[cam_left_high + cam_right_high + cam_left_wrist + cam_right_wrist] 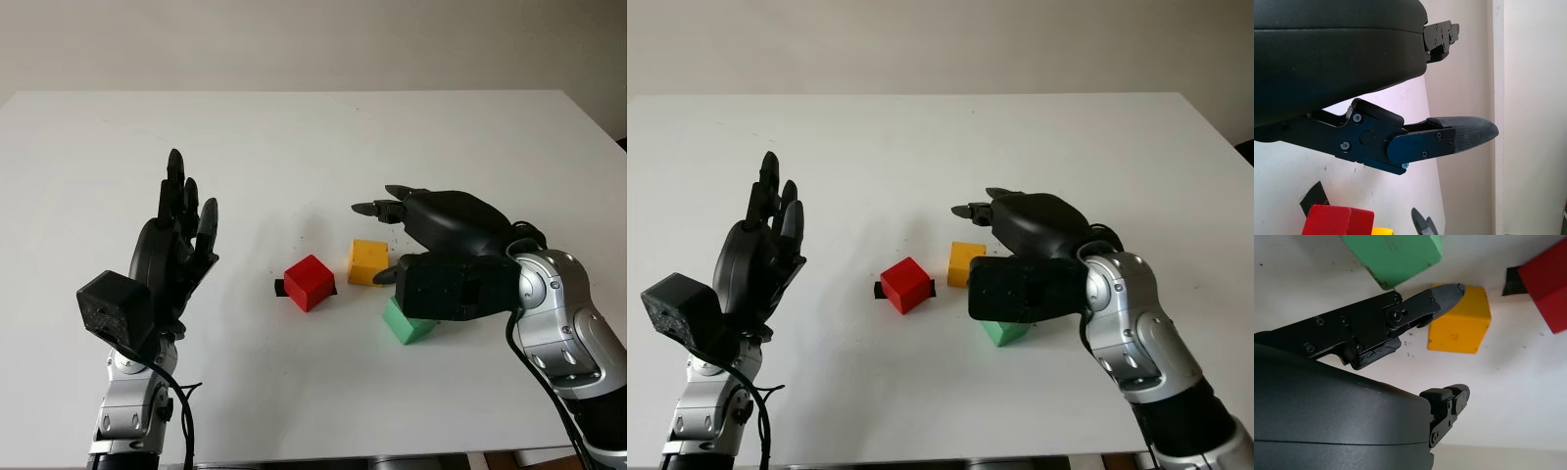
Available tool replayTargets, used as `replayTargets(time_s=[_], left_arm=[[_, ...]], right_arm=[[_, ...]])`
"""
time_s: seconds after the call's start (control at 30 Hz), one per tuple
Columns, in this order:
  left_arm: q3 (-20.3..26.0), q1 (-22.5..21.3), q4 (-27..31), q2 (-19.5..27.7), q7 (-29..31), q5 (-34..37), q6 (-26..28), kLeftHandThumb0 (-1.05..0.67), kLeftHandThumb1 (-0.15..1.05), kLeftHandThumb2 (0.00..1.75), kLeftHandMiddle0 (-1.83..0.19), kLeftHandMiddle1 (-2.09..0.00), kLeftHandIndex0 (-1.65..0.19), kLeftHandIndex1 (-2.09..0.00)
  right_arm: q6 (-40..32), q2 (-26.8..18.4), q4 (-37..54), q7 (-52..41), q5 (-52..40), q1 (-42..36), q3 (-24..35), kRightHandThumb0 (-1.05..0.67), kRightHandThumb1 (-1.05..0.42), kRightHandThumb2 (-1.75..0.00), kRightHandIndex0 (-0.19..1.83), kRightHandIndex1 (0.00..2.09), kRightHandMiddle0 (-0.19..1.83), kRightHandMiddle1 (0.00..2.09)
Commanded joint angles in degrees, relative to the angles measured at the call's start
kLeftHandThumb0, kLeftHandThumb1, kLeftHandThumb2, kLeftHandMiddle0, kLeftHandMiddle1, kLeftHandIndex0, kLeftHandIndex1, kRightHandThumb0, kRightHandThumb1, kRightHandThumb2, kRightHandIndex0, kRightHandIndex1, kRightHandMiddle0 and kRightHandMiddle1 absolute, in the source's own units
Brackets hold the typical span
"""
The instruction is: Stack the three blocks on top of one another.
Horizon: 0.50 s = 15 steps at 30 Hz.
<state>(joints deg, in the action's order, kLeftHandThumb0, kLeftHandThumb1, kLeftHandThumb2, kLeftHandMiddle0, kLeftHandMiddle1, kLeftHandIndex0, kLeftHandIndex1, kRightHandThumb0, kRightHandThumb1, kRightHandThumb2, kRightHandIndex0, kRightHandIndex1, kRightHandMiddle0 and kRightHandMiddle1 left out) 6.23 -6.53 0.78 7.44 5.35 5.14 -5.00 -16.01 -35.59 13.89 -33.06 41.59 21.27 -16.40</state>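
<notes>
Three blocks lie apart on the white table. The red block is in the middle on a black tape mark. Just right of it is the yellow block, with the green block in front of that. My right hand hovers open over the yellow and green blocks, holding nothing and partly hiding the green one. In the right wrist view one finger reaches between the green block and the yellow block. My left hand is held about level and open, left of the red block.
The table's front edge runs close to both arms. Bare white surface stretches behind the blocks up to the far edge and the wall.
</notes>
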Motion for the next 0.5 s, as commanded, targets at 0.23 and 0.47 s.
replayTargets(time_s=[0.23,0.47], left_arm=[[-0.6,0.8,1.8,0.4,-0.8,-2.4,0.8,-0.75,1.05,0.53,0.13,-0.05,0.16,-0.05],[-0.9,1.2,2.2,0.9,-0.8,-3.9,1.2,-0.73,1.05,0.52,0.13,-0.05,0.16,-0.05]], right_arm=[[5.2,1.2,-5.5,6.3,6.0,2.1,-2.9,-0.61,-0.96,-0.05,0.15,0.08,0.41,0.10],[8.4,1.3,-8.8,9.4,9.2,3.4,-3.4,-0.60,-0.97,-0.06,0.18,0.08,0.50,0.16]])
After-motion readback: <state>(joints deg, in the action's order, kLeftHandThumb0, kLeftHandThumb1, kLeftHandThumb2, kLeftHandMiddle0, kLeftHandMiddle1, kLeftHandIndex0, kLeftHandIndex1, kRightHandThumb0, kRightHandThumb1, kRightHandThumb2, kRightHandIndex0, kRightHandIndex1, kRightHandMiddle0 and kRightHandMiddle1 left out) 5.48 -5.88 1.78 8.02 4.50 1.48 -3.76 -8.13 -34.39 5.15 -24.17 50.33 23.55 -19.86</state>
